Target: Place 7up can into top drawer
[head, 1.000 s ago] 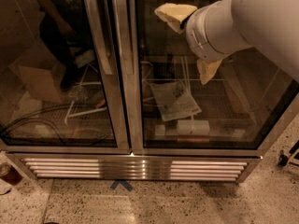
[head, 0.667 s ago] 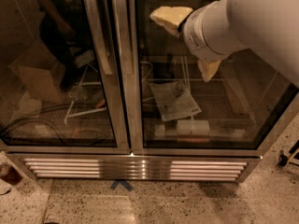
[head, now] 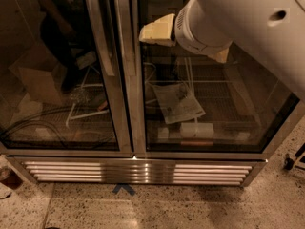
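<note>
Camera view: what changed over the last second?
The gripper, up in front of the fridge, shifted slightly left and down; the arm now fills more of the top right. Nothing was grasped or released, and no can is in sight. The fridge, the paper inside it and the blue floor mark stayed put.

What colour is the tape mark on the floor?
Tape mark blue, camera view; gripper at top centre.
</note>
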Available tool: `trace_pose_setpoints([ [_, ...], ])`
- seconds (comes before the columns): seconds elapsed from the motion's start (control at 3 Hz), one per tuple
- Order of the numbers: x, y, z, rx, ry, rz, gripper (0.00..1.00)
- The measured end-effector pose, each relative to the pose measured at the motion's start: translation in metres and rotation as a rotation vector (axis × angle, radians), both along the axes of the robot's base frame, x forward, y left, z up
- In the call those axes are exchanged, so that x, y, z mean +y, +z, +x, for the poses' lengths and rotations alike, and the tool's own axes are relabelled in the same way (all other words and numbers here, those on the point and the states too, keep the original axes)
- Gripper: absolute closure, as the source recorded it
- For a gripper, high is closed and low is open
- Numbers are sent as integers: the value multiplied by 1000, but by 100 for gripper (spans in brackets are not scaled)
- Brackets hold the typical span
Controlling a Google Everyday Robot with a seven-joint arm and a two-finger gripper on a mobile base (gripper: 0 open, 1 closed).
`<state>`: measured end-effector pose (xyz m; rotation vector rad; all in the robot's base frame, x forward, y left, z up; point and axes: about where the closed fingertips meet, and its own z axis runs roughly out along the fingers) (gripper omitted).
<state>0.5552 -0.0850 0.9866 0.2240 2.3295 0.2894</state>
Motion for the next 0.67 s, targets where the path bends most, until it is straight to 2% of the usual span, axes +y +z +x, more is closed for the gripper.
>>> trace_pose_setpoints([
  [0.33,1,1,-1,-15,71,-80,0],
  [0.67,1,1,-1,-20,79,-91,0],
])
